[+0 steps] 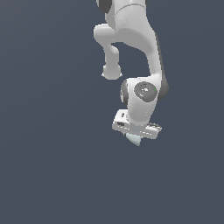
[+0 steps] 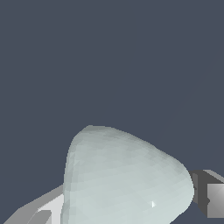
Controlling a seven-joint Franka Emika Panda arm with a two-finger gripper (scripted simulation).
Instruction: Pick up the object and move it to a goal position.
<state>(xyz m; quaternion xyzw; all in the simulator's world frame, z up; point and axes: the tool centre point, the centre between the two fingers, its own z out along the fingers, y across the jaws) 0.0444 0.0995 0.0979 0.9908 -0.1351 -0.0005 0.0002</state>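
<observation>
Grasping object (image 2: 124, 179) in gripper (image 1: 134, 136) | exterior: only its tip shows | wrist: fingers (image 2: 214, 199) flank it

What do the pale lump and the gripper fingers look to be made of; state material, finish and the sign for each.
Object: pale mint-white, slightly translucent-looking, like frosted glass or soap; smooth faceted surface with one small glint. This is a simulator render, so the material stays open.
Fingers: flat grey blocks, matte, like plastic or painted metal; even shading, no reflections.
Gripper body: white, smooth, a hard-plastic look.
</observation>
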